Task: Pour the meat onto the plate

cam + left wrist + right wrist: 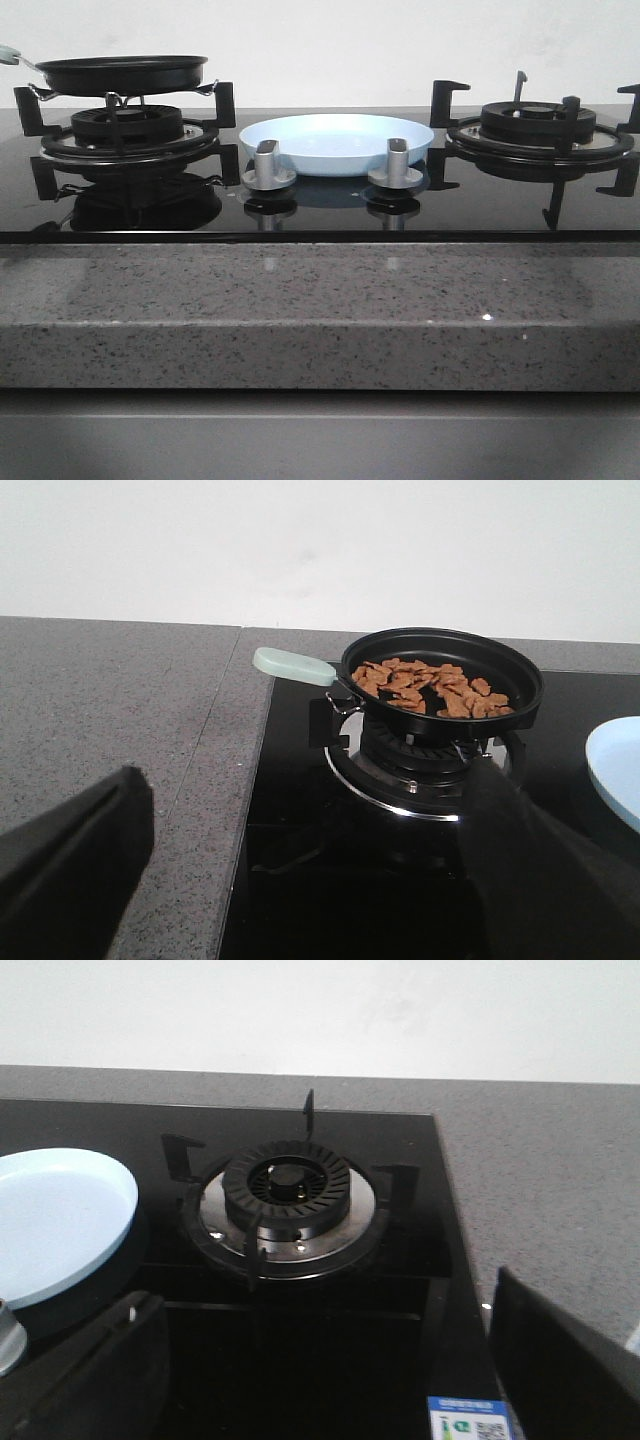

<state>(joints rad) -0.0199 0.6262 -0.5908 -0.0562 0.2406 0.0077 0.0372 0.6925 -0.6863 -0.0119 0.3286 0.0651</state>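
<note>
Hiding the meat (428, 687) from the front, black pan (122, 73) rim, plate (335, 143) partly behind knobs (268, 168), sticker (466, 1421) print cut off, unreadable, left tool (300, 880) and right tool (330, 1380) both apart, holding nothing.

A black round frying pan (122, 72) with a pale green handle (293, 666) sat on the left burner's black grate (125, 130). The right burner (538, 125) stood bare at three o'clock. Two silver knobs (269, 168) rose from the glossy black glass hob (320, 215), set into a speckled grey stone worktop (300, 310).
</note>
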